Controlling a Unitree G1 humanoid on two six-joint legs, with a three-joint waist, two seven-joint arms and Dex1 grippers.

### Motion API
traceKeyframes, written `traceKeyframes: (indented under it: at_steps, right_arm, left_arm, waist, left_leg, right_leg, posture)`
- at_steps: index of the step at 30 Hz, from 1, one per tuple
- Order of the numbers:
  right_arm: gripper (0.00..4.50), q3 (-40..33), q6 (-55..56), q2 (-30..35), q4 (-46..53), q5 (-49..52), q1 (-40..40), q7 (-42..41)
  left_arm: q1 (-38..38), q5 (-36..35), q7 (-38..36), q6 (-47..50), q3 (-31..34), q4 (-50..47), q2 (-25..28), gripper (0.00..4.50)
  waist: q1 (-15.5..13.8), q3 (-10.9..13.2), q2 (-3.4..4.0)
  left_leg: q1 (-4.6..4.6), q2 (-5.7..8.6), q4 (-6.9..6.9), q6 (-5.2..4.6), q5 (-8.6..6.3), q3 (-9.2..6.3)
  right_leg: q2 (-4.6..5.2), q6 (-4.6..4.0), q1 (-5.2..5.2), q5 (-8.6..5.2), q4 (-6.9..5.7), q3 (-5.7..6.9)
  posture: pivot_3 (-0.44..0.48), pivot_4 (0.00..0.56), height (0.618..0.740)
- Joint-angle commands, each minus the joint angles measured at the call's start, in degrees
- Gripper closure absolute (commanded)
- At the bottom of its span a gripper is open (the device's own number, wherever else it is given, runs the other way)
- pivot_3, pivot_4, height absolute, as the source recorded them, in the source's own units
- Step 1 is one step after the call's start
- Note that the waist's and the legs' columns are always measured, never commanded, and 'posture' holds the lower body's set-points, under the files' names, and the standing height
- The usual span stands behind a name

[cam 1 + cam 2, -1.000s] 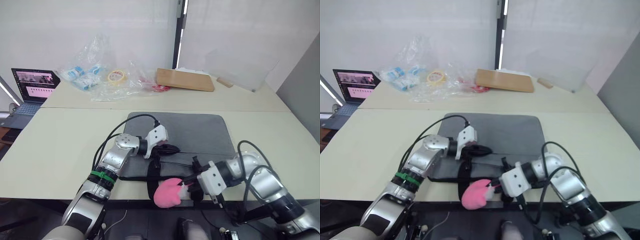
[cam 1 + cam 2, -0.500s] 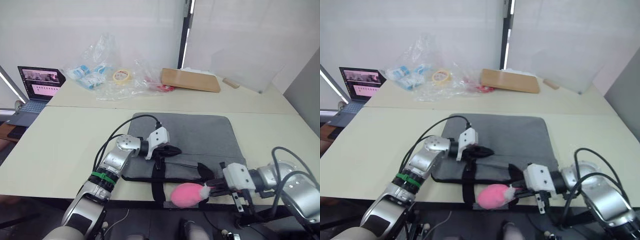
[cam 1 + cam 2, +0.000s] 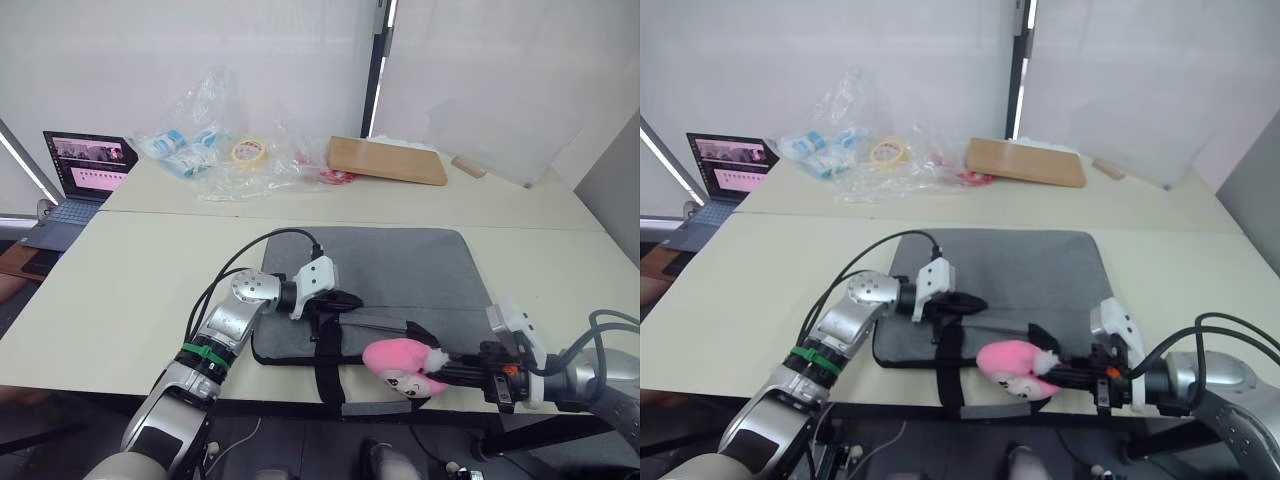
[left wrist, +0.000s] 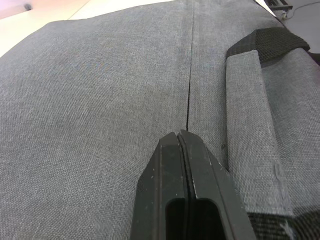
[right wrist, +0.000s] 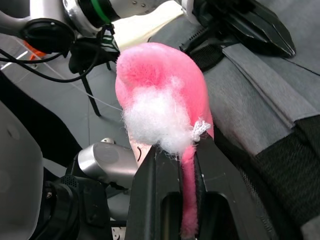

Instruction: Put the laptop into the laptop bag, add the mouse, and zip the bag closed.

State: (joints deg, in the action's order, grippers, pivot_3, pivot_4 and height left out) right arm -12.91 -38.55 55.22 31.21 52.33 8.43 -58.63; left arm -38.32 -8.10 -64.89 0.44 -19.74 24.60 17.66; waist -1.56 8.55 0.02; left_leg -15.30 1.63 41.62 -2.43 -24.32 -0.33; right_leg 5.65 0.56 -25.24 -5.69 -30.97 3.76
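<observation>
The laptop bag [image 3: 385, 280] lies flat on the bench [image 3: 120, 290], near its front edge. The left gripper [image 3: 345, 299] is squeezed shut with nothing in it and presses down on the bag's near left part, probably to keep the bag from sliding. The right gripper [image 3: 445, 368] pinches the fluffy pink toy [image 3: 398, 363] at the bag's near edge, probably to pull the zipper along to the right.

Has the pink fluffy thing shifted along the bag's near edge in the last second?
Yes. The pink fluffy thing, pinched in the right gripper, has travelled toward the robot's right along the laptop bag's near edge, passing the black strap.
</observation>
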Motion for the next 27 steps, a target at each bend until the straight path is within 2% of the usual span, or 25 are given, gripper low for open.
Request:
traceKeyframes:
  at_steps: [1, 4, 10, 12, 13, 17, 20, 23, 27]
  right_arm:
    - [4.46, -3.52, 6.3, 0.39, 5.95, -3.2, 1.16, -3.58]
    - [4.46, 0.73, 14.9, -0.16, 6.64, -12.53, 1.92, -5.88]
    - [2.42, 9.28, 27.55, -2.78, 3.07, -24.59, -1.93, -8.41]
    - [1.67, 11.43, 30.72, -3.29, 1.76, -27.28, -3.11, -9.41]
    - [1.31, 12.46, 32.34, -3.53, 1.32, -28.31, -3.47, -10.1]
    - [0.03, 14.61, 36.35, -4.27, 0.23, -30.54, -4.03, -11.37]
    - [0.03, 17.91, 40.91, -4.38, -1.31, -34.5, -5.43, -12.96]
    - [0.03, 20.03, 41.03, -6.79, -2.64, -36.38, -9.6, -10.53]
    - [0.03, 21.84, 41.91, -8.14, -2.82, -36.1, -13.25, -11.66]
  left_arm:
    - [3.75, 5.36, -0.27, 2.22, -2.38, 8.51, 3.33, 4.5]
    - [3.34, 5.31, -0.3, 2.03, -2.24, 8.93, 3.41, 4.5]
    - [2.92, 5.05, -0.21, 2.16, -2.22, 8.72, 3.42, 4.5]
    - [2.8, 4.97, -0.15, 2.17, -2.17, 8.75, 3.41, 4.5]
    - [2.81, 4.84, -0.09, 2.3, -2.05, 8.6, 3.47, 4.5]
    - [2.92, 4.67, -0.07, 2.4, -1.91, 8.34, 3.84, 4.5]
    - [3.27, 4.61, -0.23, 2.44, -1.73, 8.05, 4.32, 4.5]
    - [3.21, 4.69, -0.25, 2.53, -1.74, 7.96, 4.38, 4.5]
    - [3.04, 4.76, -0.3, 2.43, -1.82, 8.11, 4.32, 4.5]
  waist:
    - [-0.03, -0.02, 0.03]
    - [0.14, -0.04, 0.07]
    - [1.3, -0.17, -0.04]
    - [1.44, -0.2, -0.16]
    - [1.5, -0.19, -0.17]
    - [1.57, -0.22, -0.13]
    - [1.61, -0.25, -0.13]
    - [1.86, -0.26, -0.2]
    - [1.86, -0.27, -0.19]
  left_leg:
    - [0.0, 0.0, 0.0, 0.0, 0.0, -0.01]
    - [0.03, 0.03, 0.0, 0.0, 0.0, -0.01]
    - [0.37, -0.02, 0.0, 0.01, 0.01, 0.08]
    - [0.6, -0.05, 0.02, 0.02, 0.02, 0.12]
    - [0.75, -0.08, 0.02, -0.12, -0.06, 0.12]
    - [1.06, -0.37, 0.0, -0.28, -0.15, 0.12]
    - [1.11, -0.31, 0.0, 0.14, 0.08, 0.13]
    - [1.14, -0.32, -0.04, 0.11, 0.06, 0.14]
    - [1.15, -0.34, -0.06, 0.08, 0.04, 0.12]
  right_leg:
    - [0.0, 0.02, 0.0, -0.01, -0.01, 0.0]
    - [0.0, 0.12, 0.04, -0.04, -0.03, 0.0]
    - [-0.04, 0.15, 0.3, -0.08, -0.02, -0.11]
    - [-0.03, 0.03, 0.46, -0.38, 0.01, -0.25]
    - [-0.04, 0.34, 0.57, -0.58, -0.02, -0.28]
    - [-0.19, 0.43, 0.75, -0.66, -0.16, -0.29]
    - [-0.26, 0.2, 0.75, -0.5, -0.23, -0.28]
    - [-0.28, -0.01, 0.76, -0.53, -0.23, -0.29]
    - [-0.29, -0.01, 0.75, -0.56, -0.24, -0.28]
  posture:
    - [0.0, 0.15, 0.74]
    - [0.0, 0.15, 0.74]
    - [0.0, 0.15, 0.74]
    - [0.0, 0.15, 0.74]
    - [0.0, 0.15, 0.74]
    - [0.0, 0.15, 0.74]
    - [0.0, 0.15, 0.74]
    - [0.0, 0.15, 0.74]
    - [0.0, 0.15, 0.74]
